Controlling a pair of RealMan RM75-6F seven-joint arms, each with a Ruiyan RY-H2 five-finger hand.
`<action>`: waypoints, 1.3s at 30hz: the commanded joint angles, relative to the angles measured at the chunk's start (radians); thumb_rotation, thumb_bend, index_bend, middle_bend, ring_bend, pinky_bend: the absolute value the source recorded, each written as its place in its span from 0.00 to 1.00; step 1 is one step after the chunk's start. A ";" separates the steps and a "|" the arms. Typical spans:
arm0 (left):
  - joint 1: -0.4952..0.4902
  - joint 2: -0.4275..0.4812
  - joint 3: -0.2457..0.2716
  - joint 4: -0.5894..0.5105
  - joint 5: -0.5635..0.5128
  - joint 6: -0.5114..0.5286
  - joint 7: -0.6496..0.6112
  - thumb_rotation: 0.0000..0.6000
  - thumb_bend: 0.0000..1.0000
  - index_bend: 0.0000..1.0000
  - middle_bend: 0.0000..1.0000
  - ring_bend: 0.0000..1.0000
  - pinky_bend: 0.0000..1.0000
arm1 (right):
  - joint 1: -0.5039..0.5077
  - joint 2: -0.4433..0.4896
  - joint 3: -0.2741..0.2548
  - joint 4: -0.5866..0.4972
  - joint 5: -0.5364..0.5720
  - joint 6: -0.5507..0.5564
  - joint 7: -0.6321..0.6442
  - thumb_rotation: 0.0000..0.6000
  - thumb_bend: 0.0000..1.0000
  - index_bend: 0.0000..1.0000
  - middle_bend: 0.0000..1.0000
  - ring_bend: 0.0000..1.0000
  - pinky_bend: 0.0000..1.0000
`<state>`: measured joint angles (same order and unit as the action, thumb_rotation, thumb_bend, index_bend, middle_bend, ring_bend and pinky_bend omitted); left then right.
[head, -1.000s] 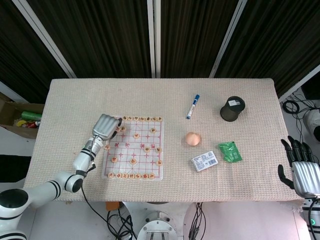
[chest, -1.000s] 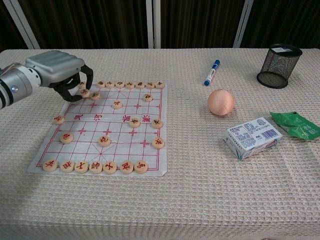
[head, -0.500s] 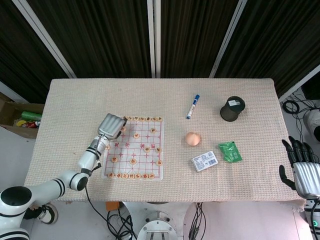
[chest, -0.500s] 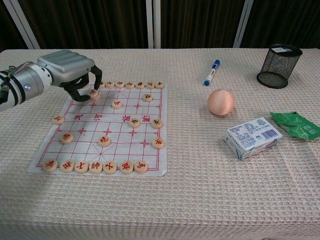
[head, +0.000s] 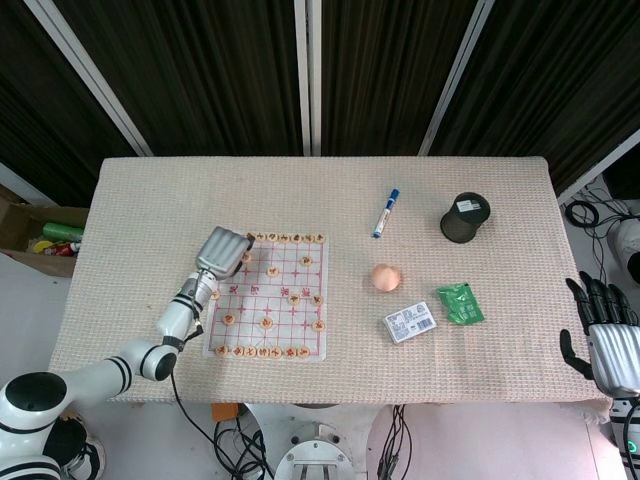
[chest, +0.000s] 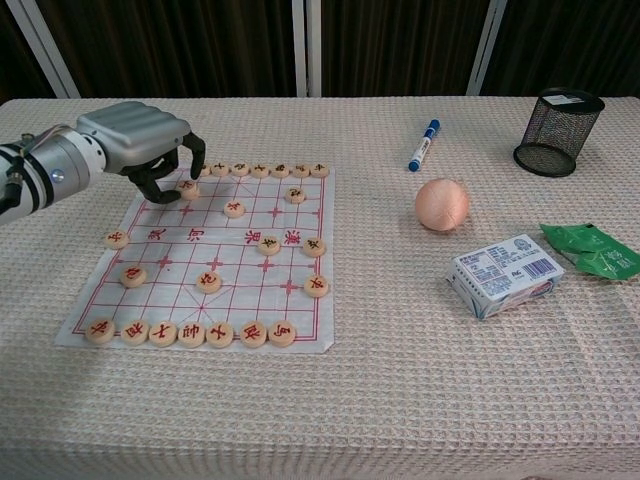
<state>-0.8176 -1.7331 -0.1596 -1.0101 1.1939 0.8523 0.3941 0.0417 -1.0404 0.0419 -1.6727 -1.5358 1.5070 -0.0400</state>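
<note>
A paper Chinese chess board (head: 285, 270) (chest: 180, 270) lies on the left half of the table, with round wooden pieces along its near and far rows and several scattered between. My left hand (head: 224, 251) (chest: 140, 140) hovers over the board's far-left corner, fingers curled downward. Its fingertips (chest: 165, 190) stand on either side of one piece (chest: 187, 186) that lies on top of another; whether they grip it is unclear. My right hand (head: 605, 335) hangs off the table's right edge with its fingers spread and nothing in it; only the head view shows it.
A blue marker (head: 385, 212) (chest: 423, 144) and a black mesh cup (head: 465, 217) (chest: 558, 118) stand at the far right. A peach-coloured ball (head: 386, 277) (chest: 442, 204), a small white box (head: 410, 321) (chest: 503, 274) and a green packet (head: 460, 303) (chest: 592, 250) lie right of the board.
My left hand has shifted a little to the right, further over the board's far-left corner, and then held still. The pieces and my right hand have not moved.
</note>
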 joint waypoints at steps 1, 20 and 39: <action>0.000 0.001 0.001 -0.002 0.000 0.000 -0.001 1.00 0.33 0.41 0.87 0.76 0.86 | 0.000 0.000 0.000 -0.001 0.000 0.000 -0.001 1.00 0.50 0.00 0.00 0.00 0.00; 0.222 0.184 0.093 -0.200 0.218 0.405 -0.230 0.91 0.28 0.42 0.79 0.71 0.83 | -0.005 -0.026 0.015 0.053 -0.029 0.053 0.030 1.00 0.50 0.00 0.00 0.00 0.00; 0.723 0.438 0.298 -0.196 0.332 0.887 -0.381 0.08 0.04 0.08 0.03 0.06 0.24 | 0.006 -0.005 -0.004 0.012 0.015 -0.028 -0.036 1.00 0.38 0.00 0.00 0.00 0.00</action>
<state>-0.1170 -1.3010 0.1344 -1.2269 1.5138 1.7150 0.0364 0.0464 -1.0446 0.0401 -1.6592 -1.5190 1.4821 -0.0722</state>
